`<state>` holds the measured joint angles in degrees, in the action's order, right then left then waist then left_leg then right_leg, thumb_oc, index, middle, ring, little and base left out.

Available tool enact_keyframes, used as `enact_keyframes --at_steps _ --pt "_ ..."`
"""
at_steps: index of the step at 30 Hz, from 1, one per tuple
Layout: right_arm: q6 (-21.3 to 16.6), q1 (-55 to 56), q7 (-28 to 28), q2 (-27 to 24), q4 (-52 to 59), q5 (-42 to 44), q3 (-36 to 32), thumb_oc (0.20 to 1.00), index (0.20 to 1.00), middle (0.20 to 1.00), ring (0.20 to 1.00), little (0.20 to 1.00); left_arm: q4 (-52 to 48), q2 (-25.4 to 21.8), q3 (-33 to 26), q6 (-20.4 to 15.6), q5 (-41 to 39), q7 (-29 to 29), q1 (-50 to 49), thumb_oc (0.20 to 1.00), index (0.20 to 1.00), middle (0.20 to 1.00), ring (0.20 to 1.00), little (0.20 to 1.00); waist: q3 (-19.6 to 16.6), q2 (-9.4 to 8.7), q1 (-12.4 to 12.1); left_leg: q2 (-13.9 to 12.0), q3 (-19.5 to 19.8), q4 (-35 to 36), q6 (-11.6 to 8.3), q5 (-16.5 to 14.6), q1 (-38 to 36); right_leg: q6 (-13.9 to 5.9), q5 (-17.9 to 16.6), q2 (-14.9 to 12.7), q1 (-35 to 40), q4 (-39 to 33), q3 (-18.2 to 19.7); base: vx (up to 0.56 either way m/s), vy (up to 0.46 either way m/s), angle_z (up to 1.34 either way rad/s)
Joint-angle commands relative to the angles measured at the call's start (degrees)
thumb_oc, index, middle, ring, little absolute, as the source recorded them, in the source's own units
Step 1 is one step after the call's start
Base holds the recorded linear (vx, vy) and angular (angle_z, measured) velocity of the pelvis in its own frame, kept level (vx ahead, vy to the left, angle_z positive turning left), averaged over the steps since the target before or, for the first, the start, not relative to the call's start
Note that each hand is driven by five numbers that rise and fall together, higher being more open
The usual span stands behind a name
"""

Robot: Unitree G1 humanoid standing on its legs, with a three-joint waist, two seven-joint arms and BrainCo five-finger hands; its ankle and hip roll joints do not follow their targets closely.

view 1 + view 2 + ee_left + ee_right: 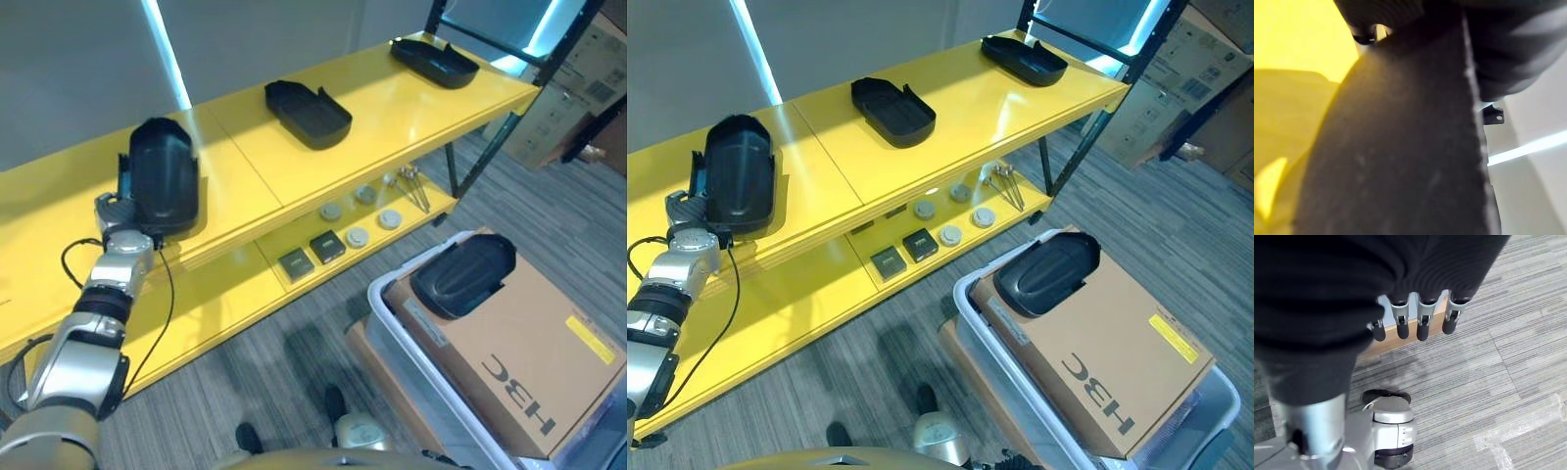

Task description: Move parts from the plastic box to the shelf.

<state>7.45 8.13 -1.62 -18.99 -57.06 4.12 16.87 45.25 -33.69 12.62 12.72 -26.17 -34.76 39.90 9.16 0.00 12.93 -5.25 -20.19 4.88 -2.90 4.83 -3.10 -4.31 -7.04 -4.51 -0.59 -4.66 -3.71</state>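
Glossy yellow metal shelf (411,93), matt black plastic parts (307,113), printed brown cardboard box (529,357)

Cardboard box (519,362) lies flat, tilted. More cardboard boxes (568,98) stacked on grey carpet (294,343) beyond black frame post (509,108).

The left hand (120,211) is mostly hidden behind the black part (163,176), so its fingers cannot be read. The plastic box (392,313) is cut by the edge.

Black parts (308,114) on yellow shelf (392,108), grey striped carpet (1488,382).
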Motion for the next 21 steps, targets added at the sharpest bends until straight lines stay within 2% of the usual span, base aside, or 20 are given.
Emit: enact_keyframes --at_steps 1,3,6,10,21 --pt "-1.03 -0.63 0.45 -2.86 -1.17 0.08 2.87 1.000 1.000 1.000 1.000 1.000 6.21 -1.46 -1.45 -0.90 0.08 -3.41 8.58 0.200 0.200 0.200 0.200 0.200 -0.70 0.25 -1.01 -4.78 1.44 -3.46 -1.01 -5.71 1.65 -5.25 6.59 -3.14 -4.83 6.16 0.31 -0.03 -0.006 0.01" --pt "-1.42 -1.03 0.26 -2.61 -1.63 -0.20 3.23 1.000 1.000 1.000 1.000 1.000 8.95 -0.57 -2.10 -0.55 -2.00 -4.90 8.60 0.200 0.200 0.200 0.200 0.200 -0.27 0.17 -0.68 -4.80 1.32 -3.53 -1.01 -5.68 1.86 -5.13 6.59 -3.00 -4.95 5.98 0.57 -0.02 0.007 -0.05" --pt "-1.98 -1.28 0.32 -2.51 -2.24 -0.28 3.45 1.000 1.000 1.000 1.000 1.000 11.87 -0.27 -2.64 -0.63 -0.58 -5.95 8.32 0.200 0.200 0.200 0.200 0.200 -0.05 0.02 -0.51 -4.82 1.33 -3.54 -1.04 -5.68 1.75 -5.01 6.60 -2.99 -4.71 5.73 0.73 0.00 0.002 -0.01" --pt "-2.04 -1.78 0.13 -2.82 -1.86 0.30 4.95 1.000 1.000 1.000 1.000 1.000 16.91 -1.54 -3.35 -1.54 0.11 -7.34 9.41 0.200 0.200 0.200 0.200 0.200 0.35 -0.25 -0.20 -5.03 1.21 -3.59 -1.30 -5.52 2.09 -4.92 6.54 -3.04 -4.84 5.38 1.04 0.00 0.000 0.00" --pt "-2.32 -1.60 0.42 -3.81 -1.75 -0.10 4.95 1.000 1.000 1.000 1.000 1.000 18.04 -4.84 -2.62 -0.32 2.96 -6.82 10.51 0.200 0.200 0.200 0.200 0.200 0.85 -0.22 -0.13 -5.18 0.86 -3.41 -1.47 -5.45 1.73 -4.89 6.32 -3.02 -4.10 4.38 1.44 0.00 0.007 -0.01"
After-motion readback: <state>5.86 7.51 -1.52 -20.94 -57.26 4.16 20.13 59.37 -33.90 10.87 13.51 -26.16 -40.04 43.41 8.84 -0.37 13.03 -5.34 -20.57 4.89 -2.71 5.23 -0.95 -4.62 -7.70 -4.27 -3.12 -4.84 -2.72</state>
